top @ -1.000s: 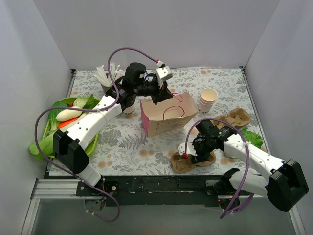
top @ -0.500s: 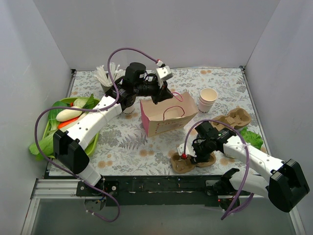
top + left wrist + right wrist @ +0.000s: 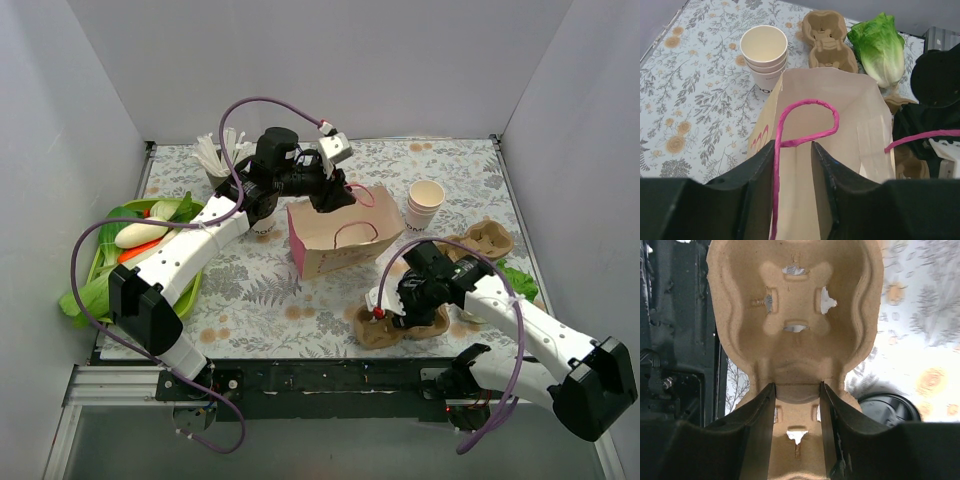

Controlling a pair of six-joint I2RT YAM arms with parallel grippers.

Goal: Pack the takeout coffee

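The brown paper bag (image 3: 335, 255) stands open mid-table; it also shows in the left wrist view (image 3: 860, 115). My left gripper (image 3: 338, 198) (image 3: 792, 145) hangs over the bag's back rim. Its jaws stand a narrow gap apart, and one strand of the pink handle (image 3: 809, 106) runs between them along the left finger. My right gripper (image 3: 397, 318) (image 3: 796, 385) is shut on the middle neck of a cardboard cup carrier (image 3: 378, 335) (image 3: 795, 305) at the front. A white printed cup (image 3: 263, 227), likely the takeout coffee, stands beside my left arm, its top hidden.
A round black lid (image 3: 890, 410) lies beside the held carrier. A stack of cream cups (image 3: 426, 203) (image 3: 764, 50), a second carrier (image 3: 487, 240) (image 3: 829, 42) and lettuce (image 3: 515, 280) (image 3: 880, 45) are at the right. Vegetables (image 3: 140, 234) lie at the left, and white utensils (image 3: 212, 160) at the back left.
My right gripper has shifted a little to the right with the carrier in it. My left gripper has opened slightly at the bag's rim.
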